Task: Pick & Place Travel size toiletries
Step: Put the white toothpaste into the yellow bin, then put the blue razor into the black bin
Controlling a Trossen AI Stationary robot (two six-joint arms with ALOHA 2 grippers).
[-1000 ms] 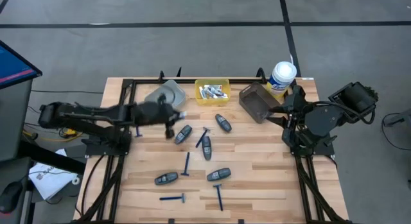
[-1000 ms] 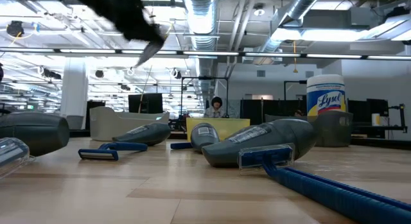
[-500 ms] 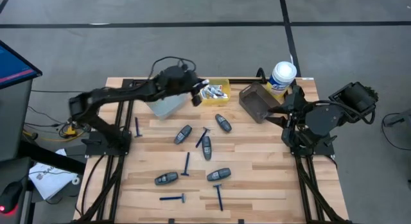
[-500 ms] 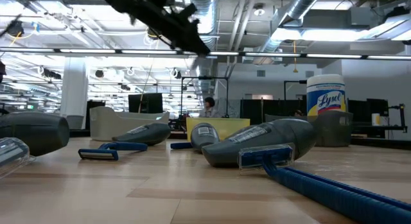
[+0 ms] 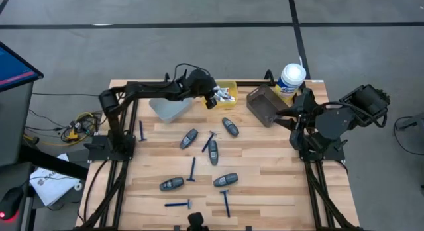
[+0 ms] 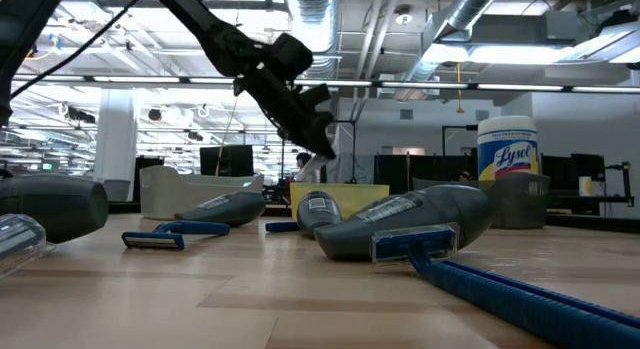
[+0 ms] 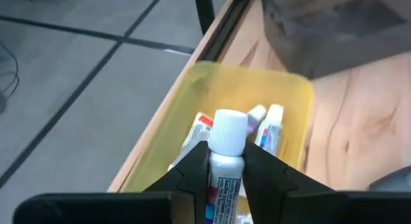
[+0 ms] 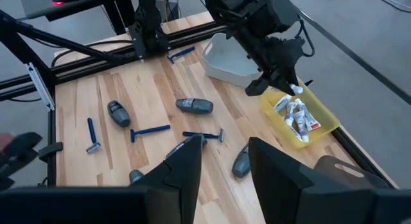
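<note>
While a small white tube with a white cap (image 7: 226, 153) is pinched upright between the two dark fingers of the left gripper (image 7: 226, 169), the gripper is held above the shallow yellow plastic bin (image 7: 292, 99) at the far edge of the pale wooden table (image 5: 265, 184). In the left wrist view, several more white tubes with red and blue ends (image 7: 266, 128) are seen lying in the bin directly beneath the held one. For the release to go well, the tube is best brought low and kept over the middle of the bin before the fingers are parted, so that it is not bounced off the rim or tipped onto the table; the clear grey bin (image 5: 169, 106) just beside the yellow one is to be avoided. On the table, the dark grey oval pods (image 5: 213, 151) and thin blue razors (image 5: 193, 169) are scattered outside the bins and are not yet sorted. A brown bin (image 5: 263, 105) and a white wipes canister with a yellow label (image 5: 290, 79) stand at the far right. The right gripper (image 8: 221, 163) waits at the right edge of the table, its fingers spread and empty.
</note>
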